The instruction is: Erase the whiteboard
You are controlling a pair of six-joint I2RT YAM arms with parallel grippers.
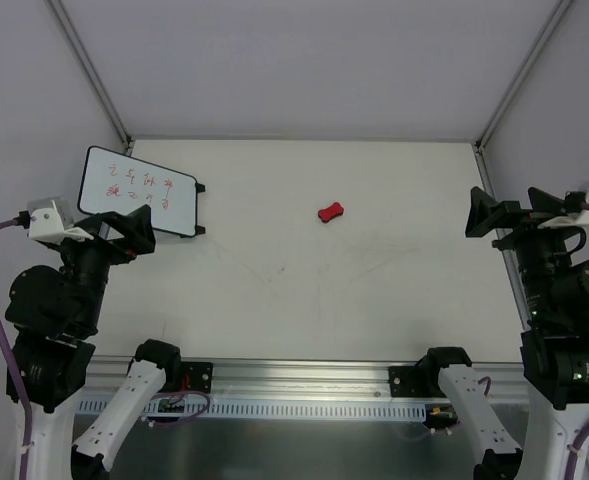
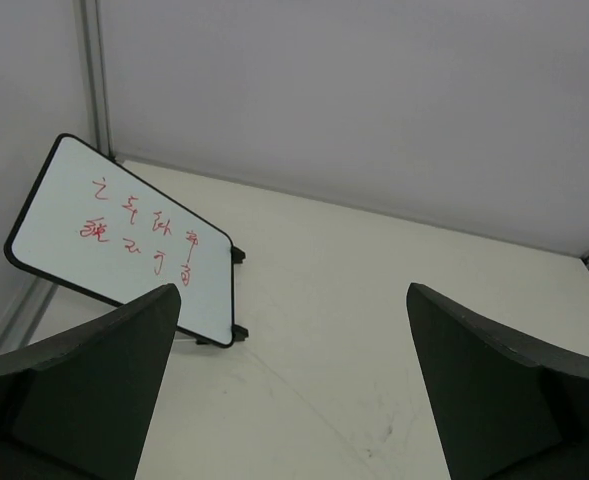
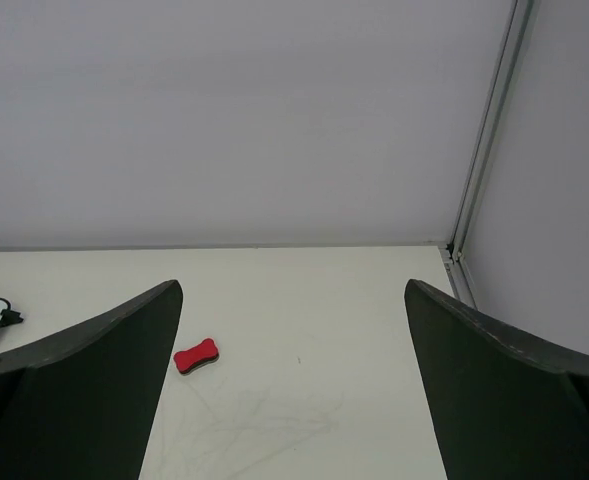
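The whiteboard [image 1: 139,189], white with a thin black frame and black feet, stands tilted at the table's far left and bears red writing; it also shows in the left wrist view [image 2: 124,240]. The red bone-shaped eraser [image 1: 332,212] lies on the table near the middle, far from the board, and shows in the right wrist view [image 3: 196,356]. My left gripper [image 1: 131,232] is open and empty, raised high above the table. My right gripper [image 1: 482,212] is open and empty at the table's right edge, well right of the eraser.
White enclosure walls with metal corner posts [image 1: 92,70] bound the white table [image 1: 374,290] at the back and sides. Faint grey scuff marks [image 1: 364,258] cross the table surface. A metal rail [image 1: 304,375] runs along the near edge between the arm bases.
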